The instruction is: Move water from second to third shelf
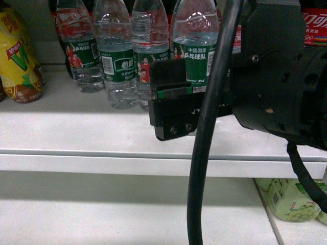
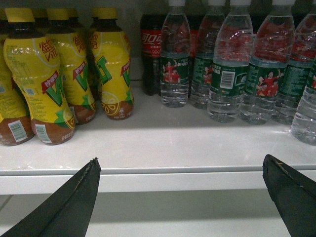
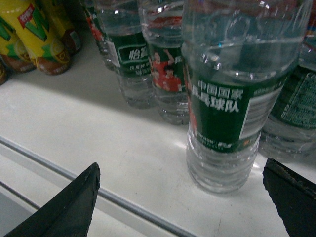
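Several water bottles with green labels stand in a group on the white shelf (image 1: 76, 127). The nearest water bottle (image 3: 227, 98) stands upright just ahead of my right gripper (image 3: 180, 170), slightly right of its centre line. That gripper is open, with its fingers wide apart and touching nothing. In the head view one black finger (image 1: 171, 109) of it sits in front of this bottle (image 1: 195, 35). My left gripper (image 2: 181, 160) is open and empty, level with the shelf's front edge, and the water bottles (image 2: 229, 74) stand farther back on its right.
Yellow lemon-tea bottles (image 2: 39, 84) fill the shelf's left side. Dark cola bottles (image 2: 150, 54) stand behind the water. A thick black cable (image 1: 204, 153) hangs across the head view. The shelf has a raised front lip (image 1: 102, 155). Green drink bottles (image 1: 288, 201) stand on the shelf below.
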You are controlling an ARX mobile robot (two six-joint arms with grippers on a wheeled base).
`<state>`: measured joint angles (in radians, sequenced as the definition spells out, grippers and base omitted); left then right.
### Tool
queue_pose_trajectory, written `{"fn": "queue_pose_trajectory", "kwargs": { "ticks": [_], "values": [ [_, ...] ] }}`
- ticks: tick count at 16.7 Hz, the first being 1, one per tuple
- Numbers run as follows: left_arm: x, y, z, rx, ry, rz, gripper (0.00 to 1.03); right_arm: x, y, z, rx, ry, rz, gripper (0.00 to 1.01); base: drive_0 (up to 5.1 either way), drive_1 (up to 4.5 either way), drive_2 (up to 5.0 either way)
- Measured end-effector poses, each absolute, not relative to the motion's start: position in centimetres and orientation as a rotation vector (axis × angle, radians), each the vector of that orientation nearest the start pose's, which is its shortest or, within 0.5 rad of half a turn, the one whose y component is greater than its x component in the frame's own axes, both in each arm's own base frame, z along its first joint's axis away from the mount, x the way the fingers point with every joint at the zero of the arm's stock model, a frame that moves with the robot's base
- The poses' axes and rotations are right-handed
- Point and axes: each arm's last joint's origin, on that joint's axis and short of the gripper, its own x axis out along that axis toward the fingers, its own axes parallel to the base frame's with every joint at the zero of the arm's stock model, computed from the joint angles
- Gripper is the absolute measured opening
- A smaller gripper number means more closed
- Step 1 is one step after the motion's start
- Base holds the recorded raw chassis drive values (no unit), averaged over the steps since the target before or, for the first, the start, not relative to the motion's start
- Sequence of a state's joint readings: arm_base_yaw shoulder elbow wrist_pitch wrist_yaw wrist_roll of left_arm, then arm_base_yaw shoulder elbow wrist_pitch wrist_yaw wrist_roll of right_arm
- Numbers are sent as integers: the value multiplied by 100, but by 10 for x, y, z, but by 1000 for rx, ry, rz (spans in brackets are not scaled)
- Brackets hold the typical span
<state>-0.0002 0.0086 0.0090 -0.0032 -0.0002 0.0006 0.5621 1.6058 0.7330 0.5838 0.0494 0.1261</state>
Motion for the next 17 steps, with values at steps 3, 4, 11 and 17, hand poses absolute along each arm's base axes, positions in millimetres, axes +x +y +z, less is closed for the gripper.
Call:
{"fn": "queue_pose_trajectory", "kwargs": {
  "ticks": [3, 4, 11, 17],
  "values": [
    [98, 0, 166, 1, 3, 0, 98, 292, 175, 194, 67, 321, 427, 98, 0, 0, 0],
    [98, 0, 166, 1, 3, 0, 98, 297, 175, 193, 64, 328, 395, 98, 0, 0, 0],
    [98, 0, 166, 1, 3, 0, 98, 321, 180, 196, 101, 301, 332, 98, 0, 0, 0],
    [98, 0, 166, 1, 3, 0, 98, 335, 191, 192, 101, 297, 321, 98, 0, 0, 0]
  ]
}}
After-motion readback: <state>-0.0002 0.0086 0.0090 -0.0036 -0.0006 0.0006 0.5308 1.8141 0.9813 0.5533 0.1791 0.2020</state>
